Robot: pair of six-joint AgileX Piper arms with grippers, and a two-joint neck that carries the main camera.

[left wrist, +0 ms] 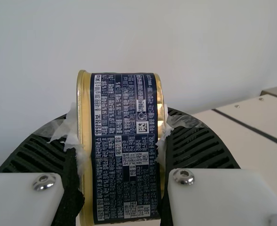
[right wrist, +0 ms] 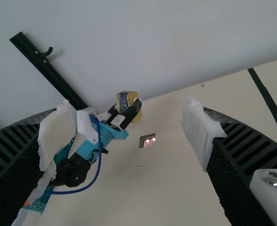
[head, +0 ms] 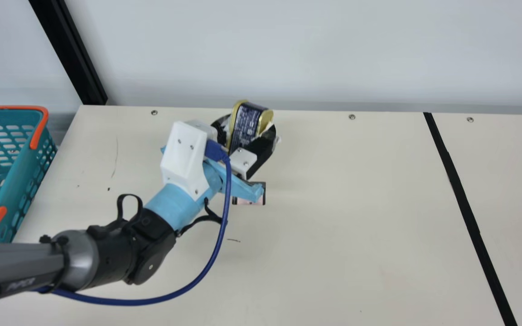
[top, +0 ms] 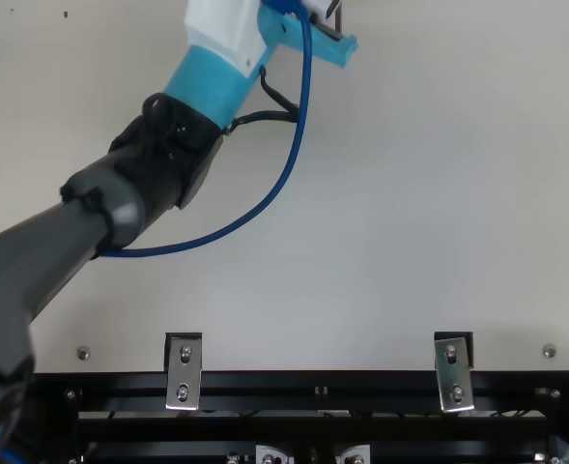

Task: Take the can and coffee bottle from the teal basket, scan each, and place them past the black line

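Observation:
In the main view my left gripper (head: 247, 138) is shut on a navy and gold can (head: 246, 124), above the table's back part, behind the scanner window (head: 251, 199). The left wrist view has the can (left wrist: 124, 146) upright between the ribbed fingers of my left gripper (left wrist: 122, 150), both pads touching its sides. My right gripper (right wrist: 131, 141) stands open with nothing between its fingers in its wrist view. The teal basket (head: 18, 181) is at the main view's left edge; a dark thing lies inside, too cut off to identify. The black line (head: 462, 199) runs down the table's right side.
The cream table (head: 356, 217) has small screws along its back edge, with a pale wall behind. A black post (head: 70, 54) rises at the back left. A blue cable (head: 218, 244) loops from my left arm over the table. A dark part shows at the main view's right edge.

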